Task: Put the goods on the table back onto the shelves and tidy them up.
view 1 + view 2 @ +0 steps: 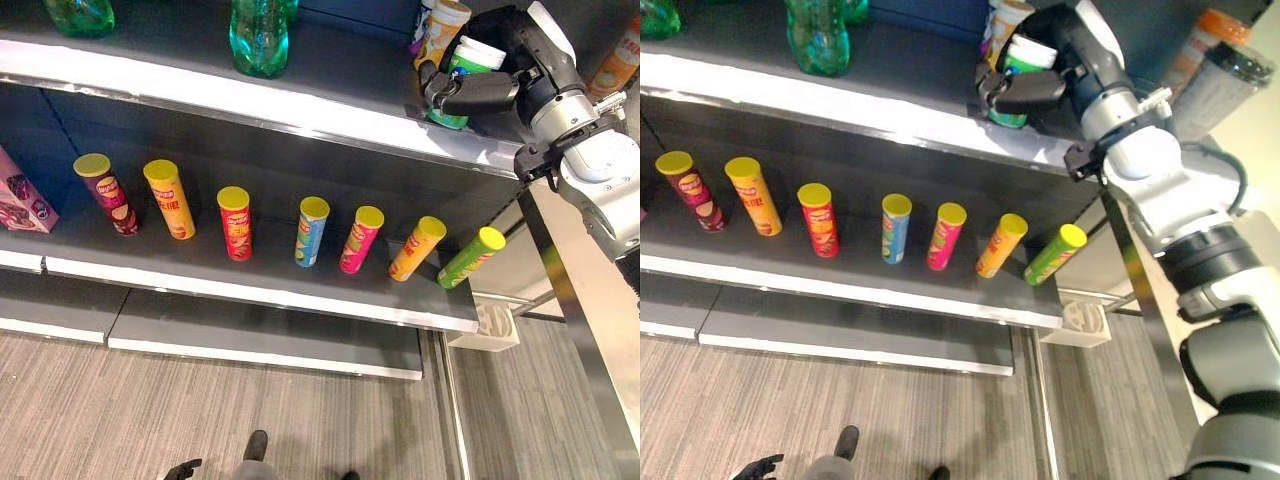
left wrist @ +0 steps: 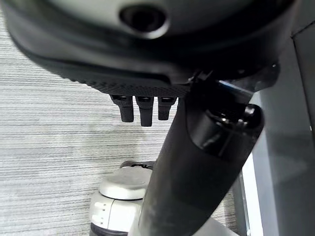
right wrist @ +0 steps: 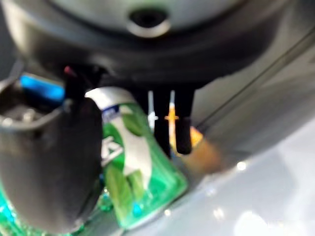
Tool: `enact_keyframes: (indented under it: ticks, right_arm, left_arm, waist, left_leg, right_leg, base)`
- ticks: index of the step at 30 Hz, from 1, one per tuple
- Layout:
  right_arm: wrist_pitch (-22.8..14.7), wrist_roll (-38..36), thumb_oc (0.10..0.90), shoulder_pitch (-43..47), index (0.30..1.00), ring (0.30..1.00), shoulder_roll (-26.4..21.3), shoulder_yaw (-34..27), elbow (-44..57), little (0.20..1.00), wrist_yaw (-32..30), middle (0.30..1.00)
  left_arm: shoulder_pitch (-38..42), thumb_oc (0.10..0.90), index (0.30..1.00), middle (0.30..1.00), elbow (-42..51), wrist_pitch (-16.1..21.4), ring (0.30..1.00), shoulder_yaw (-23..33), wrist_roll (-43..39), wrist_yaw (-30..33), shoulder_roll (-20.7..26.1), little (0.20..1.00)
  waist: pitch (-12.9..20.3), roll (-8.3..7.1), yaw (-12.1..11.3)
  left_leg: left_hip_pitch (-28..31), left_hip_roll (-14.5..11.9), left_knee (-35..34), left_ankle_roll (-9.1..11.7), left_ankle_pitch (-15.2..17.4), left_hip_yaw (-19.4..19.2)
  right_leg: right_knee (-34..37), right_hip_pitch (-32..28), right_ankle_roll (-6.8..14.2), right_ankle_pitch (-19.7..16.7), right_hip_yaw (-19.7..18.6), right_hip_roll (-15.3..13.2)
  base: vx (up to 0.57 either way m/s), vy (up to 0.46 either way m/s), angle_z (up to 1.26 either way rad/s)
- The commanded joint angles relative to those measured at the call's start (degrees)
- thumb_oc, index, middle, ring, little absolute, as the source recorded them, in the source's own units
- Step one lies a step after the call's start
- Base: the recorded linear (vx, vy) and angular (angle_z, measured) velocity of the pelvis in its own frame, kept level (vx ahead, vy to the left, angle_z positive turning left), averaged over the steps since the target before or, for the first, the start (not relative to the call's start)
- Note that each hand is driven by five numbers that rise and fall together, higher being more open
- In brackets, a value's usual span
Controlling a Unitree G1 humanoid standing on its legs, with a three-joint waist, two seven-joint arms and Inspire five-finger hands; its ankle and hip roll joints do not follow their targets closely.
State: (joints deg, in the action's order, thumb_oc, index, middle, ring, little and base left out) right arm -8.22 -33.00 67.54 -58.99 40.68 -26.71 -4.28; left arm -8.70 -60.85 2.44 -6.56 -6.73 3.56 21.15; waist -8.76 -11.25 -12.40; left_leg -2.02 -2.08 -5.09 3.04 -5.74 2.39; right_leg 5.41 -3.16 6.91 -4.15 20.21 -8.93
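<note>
Closest in, the left hand [image 2: 142,105] hangs low over the striped grey floor [image 1: 200,420]. In its wrist view the fingertips poke out straight past the palm and there's nothing in them, so it's loose and empty. Most of that hand is hidden behind its own bulk.

Next up is the lower shelf [image 1: 260,280], with a row of seven crisp tubes [image 1: 235,222], all yellow-lidded, standing with gaps between them. From the robot's left: dark red, yellow-orange, red, blue, pink, orange, and a green tube [image 1: 470,257] at the right end that looks to lean hardest toward the right. A pink carton [image 1: 22,200] at the far left is cut off by the frame edge.

Further back, on the upper shelf [image 1: 300,95], the right hand [image 1: 478,92] is wrapped round a green cup [image 1: 462,68] with a white lid. The wrist view shows the thumb on one side and fingers on the other, but it's blurry and I can't tell if the cup's base touches the shelf. Just behind it stands an orange-and-white cup [image 1: 440,30], partly hidden. A green plastic bottle [image 1: 259,38] and another [image 1: 80,14] to the left are chopped off at the top. Two more containers [image 1: 1220,70] show past the arm on the right, too unclear to name.
</note>
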Motion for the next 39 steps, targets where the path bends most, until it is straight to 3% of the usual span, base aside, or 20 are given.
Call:
enact_keyframes:
  ticks: [1, 11, 36, 38, 39]
  right_arm:
    - [-2.67, 1.15, 0.4, 11.72, 0.3, 0.3, -2.13, -1.35, -3.04, 0.3, -3.64, 0.3]
    - [-2.37, 4.16, 0.4, 12.75, 0.3, 0.3, -2.08, -0.6, -5.43, 0.3, -4.76, 0.3]
    - [-2.34, 4.7, 0.4, 11.72, 0.3, 0.3, -2.84, -0.73, -4.67, 0.3, -4.59, 0.3]
    - [-2.48, 4.11, 0.8, 11.61, 0.9, 0.9, -2.22, -1.27, -5.0, 0.9, -4.72, 0.9]
    - [-2.47, 3.81, 0.8, 11.34, 0.9, 0.9, -2.05, -1.66, -4.81, 0.9, -4.8, 0.9]
  left_arm:
    - [0.45, 0.8, 0.9, 0.9, -1.35, 1.62, 0.9, -2.35, -0.65, 0.9, 3.19, 0.9]
    - [0.31, 0.8, 0.9, 0.9, -0.6, 1.84, 0.9, -2.29, -0.73, 1.06, 3.64, 0.9]
    - [-0.03, 0.8, 0.9, 0.9, -0.05, 2.04, 0.9, -2.37, -0.82, 1.04, 3.35, 0.9]
    - [-0.02, 0.8, 0.9, 0.9, -0.01, 2.02, 0.9, -2.39, -0.93, 0.99, 3.33, 0.9]
    - [-0.06, 0.8, 0.9, 0.9, -0.02, 1.99, 0.9, -2.37, -0.96, 1.0, 3.33, 0.9]
  waist:
    - [1.42, -1.62, -2.85]
    - [0.7, -2.28, -3.23]
    - [1.08, -1.62, -1.67]
    - [1.13, -1.49, -1.64]
    - [1.17, -1.46, -1.62]
  left_leg:
    - [1.32, -1.11, 0.09, 1.87, 5.47, 1.49]
    - [1.02, -0.92, 0.09, 1.69, 5.59, 1.82]
    - [2.29, -0.92, 0.09, 1.44, 6.45, 0.66]
    - [2.36, -0.9, 0.09, 1.42, 6.48, 0.56]
    - [2.39, -0.91, 0.09, 1.41, 6.5, 0.56]
  right_leg:
    - [-1.6, -0.67, 4.35, 0.01, 1.34, -3.9]
    - [-1.8, -0.33, 4.34, -0.12, 1.37, -4.09]
    - [-1.79, -0.19, 4.44, -0.27, -0.01, -4.08]
    - [-1.75, -0.2, 4.46, -0.32, -0.09, -4.08]
    - [-1.78, -0.18, 4.46, -0.33, -0.12, -4.08]
  base:
    - [0.0, -0.015, 0.04]
    - [0.0, -0.001, 0.02]
    - [0.0, 0.0, -0.01]
    - [0.0, 0.0, 0.0]
    - [0.0, 0.0, 0.0]
